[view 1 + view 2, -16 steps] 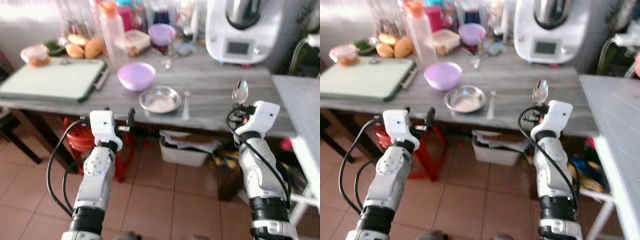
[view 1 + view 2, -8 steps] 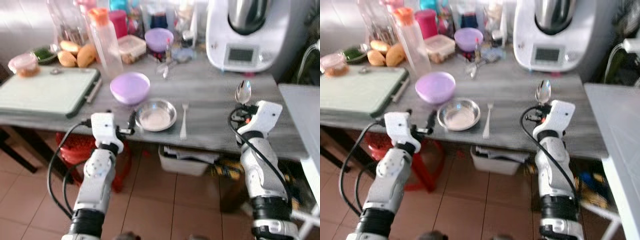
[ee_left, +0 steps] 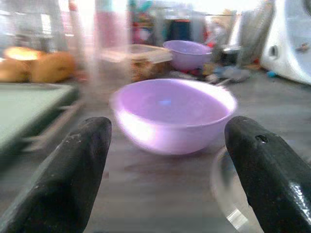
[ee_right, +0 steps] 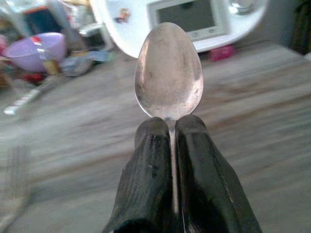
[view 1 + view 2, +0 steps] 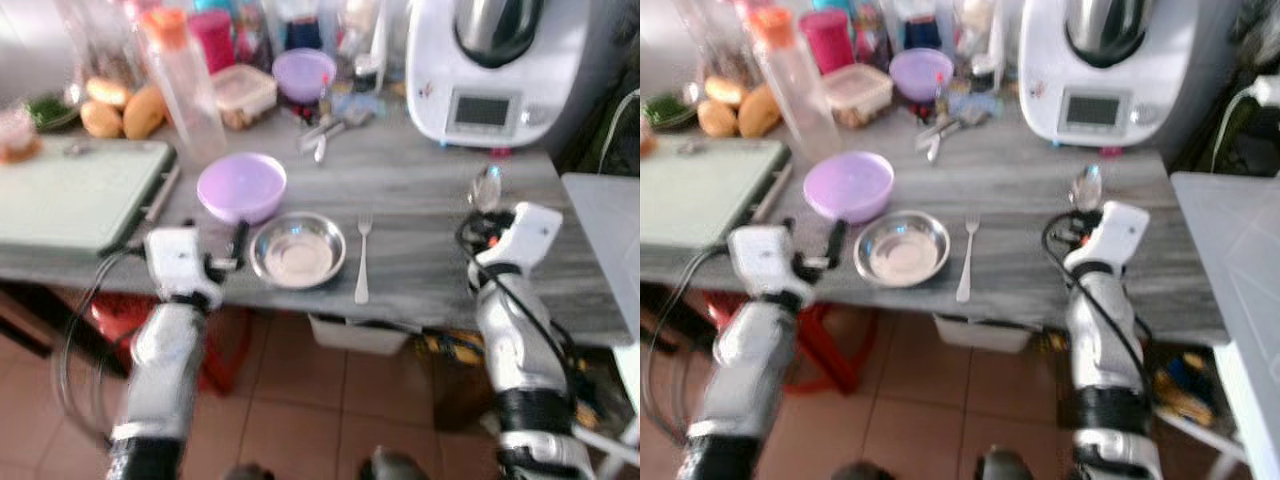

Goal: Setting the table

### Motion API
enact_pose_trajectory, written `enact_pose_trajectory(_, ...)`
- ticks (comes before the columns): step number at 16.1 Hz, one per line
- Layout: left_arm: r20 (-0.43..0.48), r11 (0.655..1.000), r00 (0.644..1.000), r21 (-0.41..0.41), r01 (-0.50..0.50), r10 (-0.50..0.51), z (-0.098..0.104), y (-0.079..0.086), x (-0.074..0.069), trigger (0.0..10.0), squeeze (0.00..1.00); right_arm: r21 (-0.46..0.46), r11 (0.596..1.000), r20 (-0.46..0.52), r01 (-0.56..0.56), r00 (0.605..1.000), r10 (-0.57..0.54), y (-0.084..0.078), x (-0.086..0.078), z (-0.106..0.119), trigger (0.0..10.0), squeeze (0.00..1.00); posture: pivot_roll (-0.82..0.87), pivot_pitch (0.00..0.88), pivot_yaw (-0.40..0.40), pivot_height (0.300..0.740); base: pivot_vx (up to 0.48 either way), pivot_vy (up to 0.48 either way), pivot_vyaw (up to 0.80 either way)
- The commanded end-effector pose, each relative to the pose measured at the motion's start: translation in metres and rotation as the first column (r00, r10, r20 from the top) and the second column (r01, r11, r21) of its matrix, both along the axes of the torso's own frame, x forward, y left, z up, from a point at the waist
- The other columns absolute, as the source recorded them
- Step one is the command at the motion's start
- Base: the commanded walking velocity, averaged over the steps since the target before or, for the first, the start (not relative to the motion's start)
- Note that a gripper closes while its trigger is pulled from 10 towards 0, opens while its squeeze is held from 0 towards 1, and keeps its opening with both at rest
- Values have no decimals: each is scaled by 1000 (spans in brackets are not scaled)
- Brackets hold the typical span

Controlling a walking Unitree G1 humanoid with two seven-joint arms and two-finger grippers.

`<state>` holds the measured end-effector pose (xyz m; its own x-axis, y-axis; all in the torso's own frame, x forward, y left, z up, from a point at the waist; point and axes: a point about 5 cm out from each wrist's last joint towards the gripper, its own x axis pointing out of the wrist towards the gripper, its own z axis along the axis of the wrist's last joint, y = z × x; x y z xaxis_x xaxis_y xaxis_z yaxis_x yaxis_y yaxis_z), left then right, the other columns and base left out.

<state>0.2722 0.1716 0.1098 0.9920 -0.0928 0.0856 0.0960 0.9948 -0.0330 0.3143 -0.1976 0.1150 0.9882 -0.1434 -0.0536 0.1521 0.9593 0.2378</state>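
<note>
— Closer now, aren't you? What has changed since a second ago?

— Walking in has brought the table (image 5: pixel 420 200) up under my view; the floor that showed below it is still in sight, and my arms are now reaching over its near edge. The things on it are not shifting, it is my head that is moving.

— Where is the spoon?

— I am carrying the spoon (image 4: pixel 168 70) upright in my right hand (image 4: pixel 171 145), fingers pressed together on its handle, bowl pointing up. It is hovering above the right part of the table, in front of the white kitchen machine (image 5: pixel 485 65).

— And the place setting?

— I am seeing the steel bowl (image 5: pixel 297 250) near the front edge, with the fork (image 5: pixel 361 258) lying just beside it on its right, apart from it. Behind the steel bowl, the purple bowl (image 3: pixel 172 114) is standing close.

— Your left hand?

— My left hand (image 3: pixel 165 165) is spread wide and holding nothing, its fingers (image 3: pixel 63 170) framing the purple bowl from the table's edge.

— So what does the approach mean?

— I judge I am now within reach to lay the spoon down by the fork, though it is not yet lowered.
</note>
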Motion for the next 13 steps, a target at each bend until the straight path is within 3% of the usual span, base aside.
enact_pose_trajectory(1,0,1000,1000,17,13,-13,3,7,-5,10000,0,23,999,-14,-28,1000,28,10,3,0,10000,0,-6,0,36,740,0,0,0)
enact_pose_trajectory(4,-26,998,999,46,35,-34,0,18,-16,10000,0,79,996,-75,-31,996,37,12,3,-11,10000,0,4,0,38,740,0,0,0)
enact_pose_trajectory(13,-48,997,997,38,61,-59,2,9,-23,10000,0,141,987,-139,-83,985,102,22,13,-21,10000,0,18,4,29,740,0,0,0)
